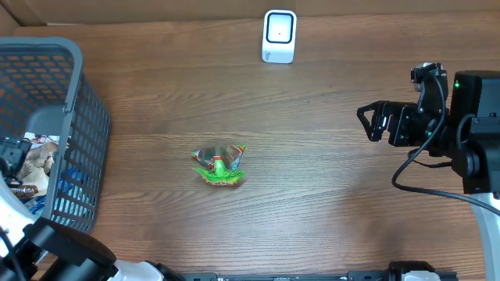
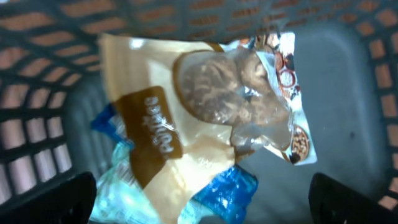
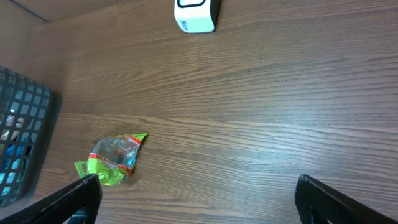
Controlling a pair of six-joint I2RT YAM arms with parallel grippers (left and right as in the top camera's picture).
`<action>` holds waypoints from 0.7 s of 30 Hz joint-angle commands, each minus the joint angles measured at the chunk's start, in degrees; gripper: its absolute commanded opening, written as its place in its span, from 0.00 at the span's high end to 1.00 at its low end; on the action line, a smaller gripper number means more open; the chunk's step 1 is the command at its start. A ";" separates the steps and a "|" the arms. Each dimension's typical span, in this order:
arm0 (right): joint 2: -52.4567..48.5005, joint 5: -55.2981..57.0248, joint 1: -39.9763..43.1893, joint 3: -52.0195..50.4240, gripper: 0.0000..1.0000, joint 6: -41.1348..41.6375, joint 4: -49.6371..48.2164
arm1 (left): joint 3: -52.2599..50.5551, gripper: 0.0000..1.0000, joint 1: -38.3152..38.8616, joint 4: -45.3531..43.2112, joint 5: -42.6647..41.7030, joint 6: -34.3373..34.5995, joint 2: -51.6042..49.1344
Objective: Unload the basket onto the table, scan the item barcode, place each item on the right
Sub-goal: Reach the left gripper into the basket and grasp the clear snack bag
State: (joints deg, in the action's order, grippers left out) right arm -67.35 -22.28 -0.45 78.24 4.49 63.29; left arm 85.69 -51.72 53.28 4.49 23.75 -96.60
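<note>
Tabletop (image 1: 328, 203) of brown wood fills the overhead view. A white scanner (image 1: 279, 35) stands at its far edge, and a green packet (image 1: 219, 166) lies alone near the middle, well apart from it. A grey basket (image 1: 82, 117) sits at the left edge with snack packs inside, and the left arm (image 1: 66, 251) reaches over it. At the right, the right gripper (image 1: 366, 123) hangs above bare wood with its fingers spread and nothing between them.

From the left wrist, the left gripper (image 2: 202, 208) hovers wide apart over the basket's inside. Below it lies a beige packet (image 2: 186, 118) with a clear window, resting on blue packets (image 2: 227, 190); it touches neither finger.

From the right wrist, the spread fingers (image 3: 68, 199) frame the table; the green packet lies just past the left one, untouched, with the scanner at the top edge.
</note>
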 commanded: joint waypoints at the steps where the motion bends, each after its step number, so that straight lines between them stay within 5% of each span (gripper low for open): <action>1: 0.13 -0.33 0.15 1.70 0.00 -0.04 0.20 | -3.93 0.00 0.33 -3.87 -0.11 -3.26 0.33; 21: 0.13 -0.35 0.15 1.70 0.00 0.00 1.79 | -15.87 0.00 1.57 -24.74 -0.52 -3.02 -2.54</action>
State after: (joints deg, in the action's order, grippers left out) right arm -67.35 -22.26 -0.45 78.24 4.49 65.23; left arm 70.48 -50.59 29.23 4.54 21.87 -96.99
